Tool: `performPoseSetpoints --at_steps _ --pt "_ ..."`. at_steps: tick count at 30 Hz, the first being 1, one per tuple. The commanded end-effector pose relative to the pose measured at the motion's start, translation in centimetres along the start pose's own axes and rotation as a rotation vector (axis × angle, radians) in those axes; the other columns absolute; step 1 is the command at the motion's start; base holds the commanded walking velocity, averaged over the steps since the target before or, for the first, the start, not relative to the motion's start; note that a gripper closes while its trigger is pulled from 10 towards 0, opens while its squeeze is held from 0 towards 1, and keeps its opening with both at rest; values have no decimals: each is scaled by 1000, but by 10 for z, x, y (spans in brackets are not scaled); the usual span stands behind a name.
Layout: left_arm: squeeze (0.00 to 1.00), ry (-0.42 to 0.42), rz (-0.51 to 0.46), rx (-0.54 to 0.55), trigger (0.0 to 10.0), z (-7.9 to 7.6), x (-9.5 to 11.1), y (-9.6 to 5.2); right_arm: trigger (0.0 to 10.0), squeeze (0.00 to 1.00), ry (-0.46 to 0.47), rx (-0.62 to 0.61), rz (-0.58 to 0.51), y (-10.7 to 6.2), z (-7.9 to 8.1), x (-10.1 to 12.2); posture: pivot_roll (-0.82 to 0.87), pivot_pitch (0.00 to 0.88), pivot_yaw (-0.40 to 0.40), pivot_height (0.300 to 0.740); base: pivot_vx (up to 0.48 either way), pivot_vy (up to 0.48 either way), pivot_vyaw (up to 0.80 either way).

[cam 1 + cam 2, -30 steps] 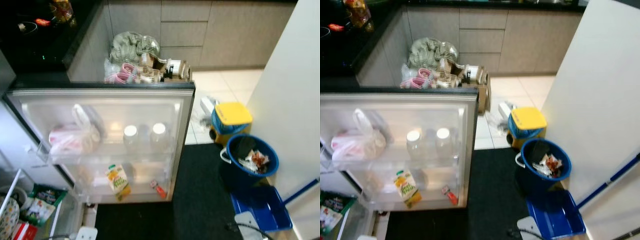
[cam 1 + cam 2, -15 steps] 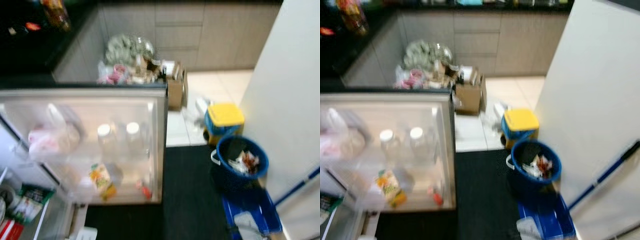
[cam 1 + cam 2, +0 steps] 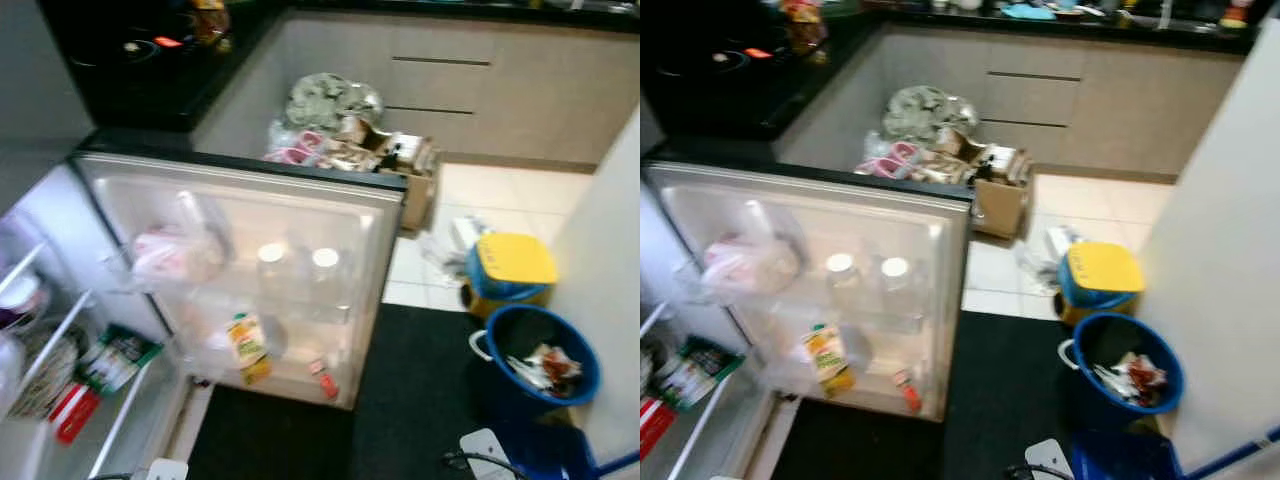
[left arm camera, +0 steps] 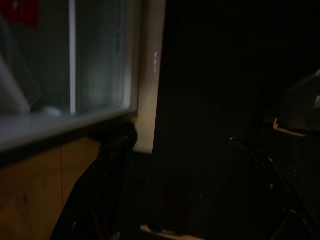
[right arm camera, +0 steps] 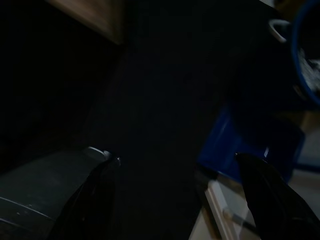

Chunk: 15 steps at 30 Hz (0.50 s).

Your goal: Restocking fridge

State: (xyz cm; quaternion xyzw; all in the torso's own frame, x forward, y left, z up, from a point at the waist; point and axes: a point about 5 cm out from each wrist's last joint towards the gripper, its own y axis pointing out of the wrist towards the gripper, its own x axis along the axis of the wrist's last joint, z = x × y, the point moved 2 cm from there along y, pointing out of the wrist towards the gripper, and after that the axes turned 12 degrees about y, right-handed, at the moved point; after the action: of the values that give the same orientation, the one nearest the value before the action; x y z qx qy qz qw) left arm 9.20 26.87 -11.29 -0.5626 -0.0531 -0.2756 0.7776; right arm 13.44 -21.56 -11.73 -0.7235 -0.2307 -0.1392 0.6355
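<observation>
The fridge door (image 3: 290, 215) stands wide open before me. Its upper shelf holds a white plastic bag (image 3: 175, 255) and two white-capped bottles (image 3: 271, 256) (image 3: 325, 260). Lower down sit a juice carton (image 3: 247, 345) and a small red item (image 3: 327, 383). At the left the fridge interior shows wire shelves with a green packet (image 3: 118, 357) and a red packet (image 3: 72, 412). In the dark left wrist view my left gripper (image 4: 181, 139) hangs open near the fridge's lower edge, holding nothing. My right gripper (image 5: 175, 157) is open too, over the dark mat by a blue bucket.
A blue bucket (image 3: 540, 355) of rubbish and a yellow-lidded box (image 3: 510, 262) stand right of the door. A cluttered cardboard box (image 3: 415, 185) sits behind it by the grey cabinets. A dark mat (image 3: 400, 400) covers the floor; a white wall (image 3: 615, 250) bounds the right.
The whole picture has shifted: the camera swung left, so more of the fridge interior shows. Nothing in the scene itself has visibly moved.
</observation>
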Motion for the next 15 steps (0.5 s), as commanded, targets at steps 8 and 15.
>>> performPoseSetpoints --at_steps 8,15 --pt "0 13 4 -11 10000 -2 0 0 10000 0 -6 -9 1 0 1 -1 35 0 -37 740 0 0 800" --pt "0 15 2 -12 10000 -2 0 0 10000 0 -5 -11 3 0 1 -1 36 0 -36 740 0 0 800"
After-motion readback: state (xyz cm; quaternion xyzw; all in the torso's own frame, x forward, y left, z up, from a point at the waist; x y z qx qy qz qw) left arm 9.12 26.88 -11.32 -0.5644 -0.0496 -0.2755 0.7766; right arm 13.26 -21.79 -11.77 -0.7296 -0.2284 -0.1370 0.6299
